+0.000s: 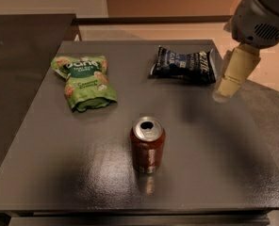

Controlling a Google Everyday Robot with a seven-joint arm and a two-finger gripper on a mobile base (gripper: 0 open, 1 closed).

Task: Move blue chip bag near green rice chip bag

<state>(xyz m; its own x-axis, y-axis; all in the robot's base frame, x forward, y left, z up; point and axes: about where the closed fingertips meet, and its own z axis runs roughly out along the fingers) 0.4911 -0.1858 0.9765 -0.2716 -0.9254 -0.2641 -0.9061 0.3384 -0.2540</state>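
Observation:
The blue chip bag (184,64), dark navy with white lettering, lies flat at the back right of the grey table (215,164). The green rice chip bag (83,81) lies flat at the back left, well apart from the blue bag. My gripper (227,84) hangs from the grey arm at the upper right. It is just right of the blue bag's right end, above the table, and holds nothing that I can see.
A red soda can (148,145) stands upright, opened, at the table's middle front. A darker counter (21,46) adjoins the table on the left. Tan floor lies beyond the table's back and right edges.

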